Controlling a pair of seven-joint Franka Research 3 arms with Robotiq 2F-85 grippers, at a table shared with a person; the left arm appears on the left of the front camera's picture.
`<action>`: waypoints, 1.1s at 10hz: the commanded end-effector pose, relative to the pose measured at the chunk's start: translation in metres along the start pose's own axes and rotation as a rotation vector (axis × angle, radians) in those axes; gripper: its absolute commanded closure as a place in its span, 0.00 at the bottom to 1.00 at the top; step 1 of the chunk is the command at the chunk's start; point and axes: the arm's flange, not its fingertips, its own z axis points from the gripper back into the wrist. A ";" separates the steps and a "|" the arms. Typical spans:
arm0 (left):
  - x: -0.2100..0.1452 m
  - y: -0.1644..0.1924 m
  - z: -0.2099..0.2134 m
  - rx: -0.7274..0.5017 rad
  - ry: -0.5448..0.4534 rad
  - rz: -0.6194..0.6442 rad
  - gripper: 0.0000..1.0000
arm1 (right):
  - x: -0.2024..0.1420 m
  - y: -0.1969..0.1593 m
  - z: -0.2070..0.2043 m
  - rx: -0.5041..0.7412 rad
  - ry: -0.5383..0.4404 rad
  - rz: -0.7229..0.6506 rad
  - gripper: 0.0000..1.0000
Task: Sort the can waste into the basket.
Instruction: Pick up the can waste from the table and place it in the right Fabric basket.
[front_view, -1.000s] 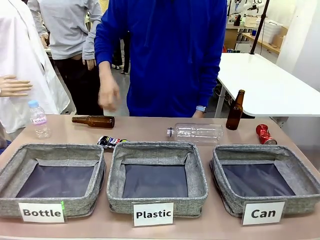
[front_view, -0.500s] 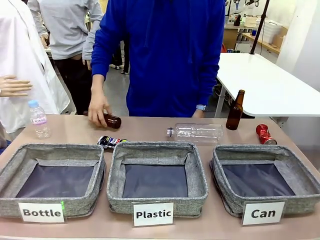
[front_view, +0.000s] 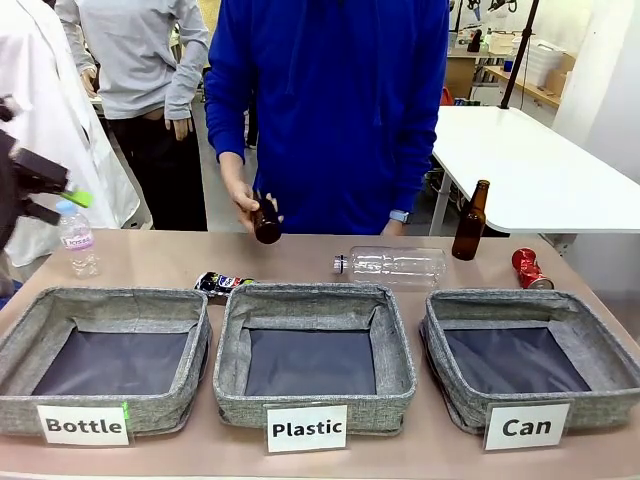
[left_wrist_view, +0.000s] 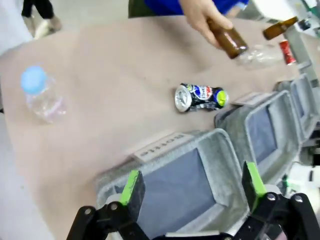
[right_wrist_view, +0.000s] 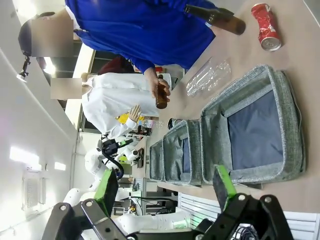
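Note:
The black crushed can (front_view: 222, 283) lies on the table behind the gap between the Bottle and Plastic baskets. The red crushed can (front_view: 527, 268) lies at the far right, behind the grey basket labelled "Can" (front_view: 520, 298). My left gripper (front_view: 55, 195) hangs open at the left edge, high above the table. In the left wrist view its fingers (left_wrist_view: 132, 187) are spread over the Bottle basket, with the black can (left_wrist_view: 200, 97) ahead of them. My right gripper (right_wrist_view: 166, 187) is open, far from the red can (right_wrist_view: 265, 27) and the Can basket (right_wrist_view: 297, 140).
A person in blue holds a brown bottle (front_view: 265, 222) above the table's far side. Another brown bottle (front_view: 470, 222) stands upright at the right. A clear plastic bottle (front_view: 395, 265) lies behind the Plastic basket (front_view: 312, 295). A small water bottle (front_view: 75, 240) stands far left, behind the Bottle basket (front_view: 110, 298).
The person's hand came down on the lying brown bottle and lifted it off the table. My left gripper has come into the front view at the left edge.

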 end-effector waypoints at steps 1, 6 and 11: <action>0.008 0.003 0.015 -0.052 -0.012 -0.004 0.00 | 0.003 0.002 0.001 0.018 -0.009 0.028 0.00; -0.044 0.053 0.100 -0.223 -0.143 0.071 0.00 | 0.003 0.002 0.001 0.018 -0.009 0.028 0.00; -0.102 0.086 0.200 -0.254 -0.129 0.044 0.00 | 0.003 0.002 0.001 0.018 -0.009 0.028 0.00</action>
